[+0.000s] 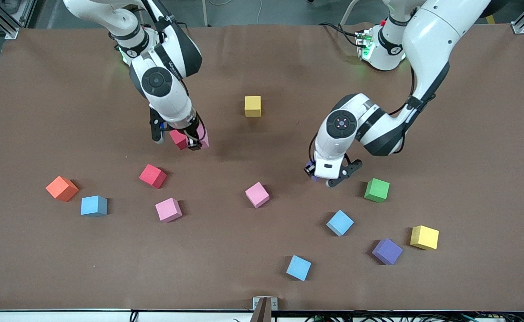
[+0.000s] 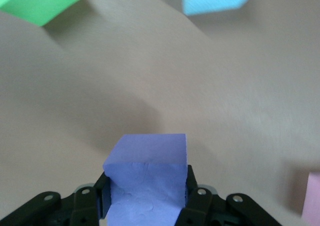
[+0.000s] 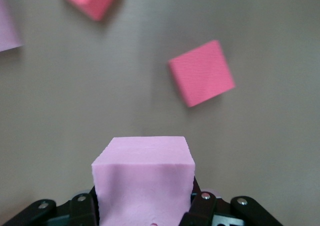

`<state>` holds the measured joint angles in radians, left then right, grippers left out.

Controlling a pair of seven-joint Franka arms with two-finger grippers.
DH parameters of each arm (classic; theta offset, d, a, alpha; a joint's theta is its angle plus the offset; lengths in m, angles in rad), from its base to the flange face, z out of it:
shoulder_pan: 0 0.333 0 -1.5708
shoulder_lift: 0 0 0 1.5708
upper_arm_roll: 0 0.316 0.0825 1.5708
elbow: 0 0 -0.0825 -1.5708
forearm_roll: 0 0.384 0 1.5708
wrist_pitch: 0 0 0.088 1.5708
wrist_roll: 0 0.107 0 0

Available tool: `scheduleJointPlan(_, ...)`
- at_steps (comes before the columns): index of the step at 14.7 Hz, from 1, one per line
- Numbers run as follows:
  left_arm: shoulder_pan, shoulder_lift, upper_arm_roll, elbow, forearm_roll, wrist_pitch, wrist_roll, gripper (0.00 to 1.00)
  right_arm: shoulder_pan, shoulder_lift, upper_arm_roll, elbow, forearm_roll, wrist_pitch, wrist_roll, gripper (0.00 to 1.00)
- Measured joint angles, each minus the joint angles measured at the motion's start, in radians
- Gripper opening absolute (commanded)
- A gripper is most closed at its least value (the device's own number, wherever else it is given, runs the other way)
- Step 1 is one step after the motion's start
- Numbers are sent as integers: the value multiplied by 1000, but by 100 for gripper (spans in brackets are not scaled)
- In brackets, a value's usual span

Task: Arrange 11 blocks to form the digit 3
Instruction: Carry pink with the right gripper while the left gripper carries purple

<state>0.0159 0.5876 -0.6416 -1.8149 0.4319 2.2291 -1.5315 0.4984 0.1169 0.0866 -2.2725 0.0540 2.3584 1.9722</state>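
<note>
**Q:** Though well stocked with loose cubes, any bar of the digit 3 laid yet?

**A:** None visible. No two cubes touching anywhere on the tabletop. Judged, therefore, to be just past the first placement, with ten placements left.

**Q:** State of the tools?

**A:** Right gripper [image 1: 176,137] clamped on a pink block [image 3: 142,181], raised over the middle of the tabletop toward the right arm's end. Left gripper [image 1: 329,175] clamped on a purple block [image 2: 147,171], low over the middle toward the left arm's end, near the green block [image 1: 377,190].

**Q:** And the remainder?

**A:** Scattered singly.
- One yellow block [image 1: 252,106] placed alone, nearest the edge along the robots' bases.
- A second yellow block [image 1: 424,237] and a second purple block [image 1: 387,251] toward the camera-side corner at the left arm's end.
- Blue blocks [image 1: 94,205] [image 1: 340,222] [image 1: 298,267], loose pink blocks [image 1: 168,209] [image 1: 257,194] and a red block [image 1: 152,175] spread over the camera-side half.
- Another red block [image 3: 201,73] on the table close to the right gripper.
- An orange cube [image 1: 61,188] toward the right arm's end, judged surplus to the figure.

**Q:** Any writing?

**A:** White lettering on the right arm's black sleeve [image 1: 168,20], too small to read. No brand or label on any cube.
</note>
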Motion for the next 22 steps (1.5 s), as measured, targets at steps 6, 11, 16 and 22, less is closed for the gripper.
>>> scheduleJointPlan(6,4,-4,-1,91,-3,-127,-284,15,8,-11,104,-146,1,183,172,0)
scheduleJointPlan(11,-3,-7,-13,120,-45,-179,-470,14,83,57,122,-162,2,229,302,0)
scheduleJointPlan(16,-24,-5,-74,91,-48,-280,-712,13,142,120,123,-161,2,261,385,0)
scheduleJointPlan(22,48,-5,-244,-54,-78,-252,-876,11,207,157,124,-161,2,335,466,0)
